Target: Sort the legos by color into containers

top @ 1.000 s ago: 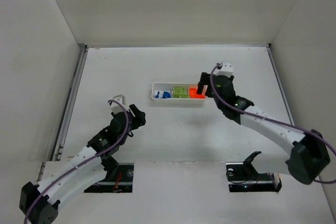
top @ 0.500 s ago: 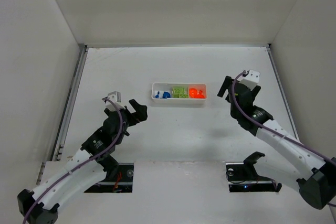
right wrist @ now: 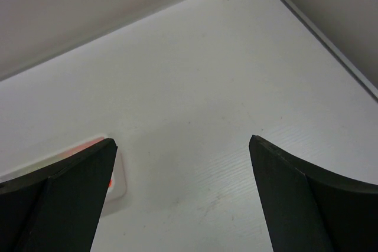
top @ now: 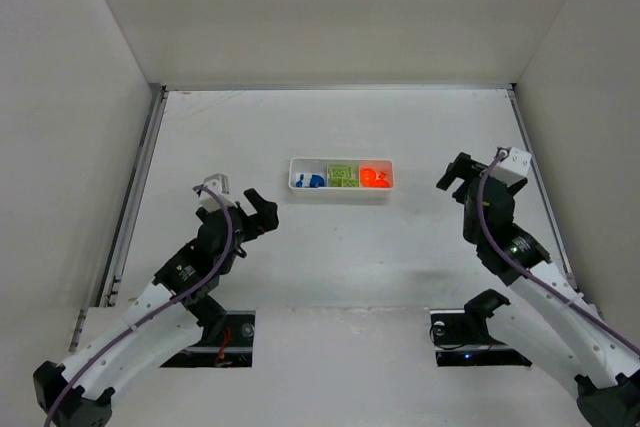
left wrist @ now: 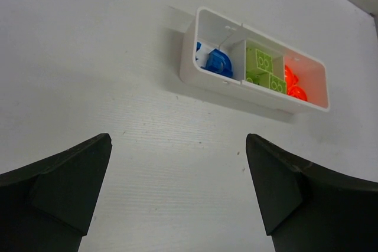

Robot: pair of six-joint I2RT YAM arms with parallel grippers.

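Observation:
The white tray lies mid-table with three compartments: blue legos on the left, green legos in the middle, orange legos on the right. The left wrist view shows the tray with blue, green and orange pieces inside. My left gripper is open and empty, below-left of the tray. My right gripper is open and empty, to the right of the tray. The right wrist view shows only the tray's corner at its left finger.
White walls enclose the table on three sides. A metal rail runs along the left edge and another along the right. The arm bases and two floor cut-outs sit at the near edge.
My right gripper has pulled away from the orange compartment, moving right and back toward its base. The left arm has risen slightly.

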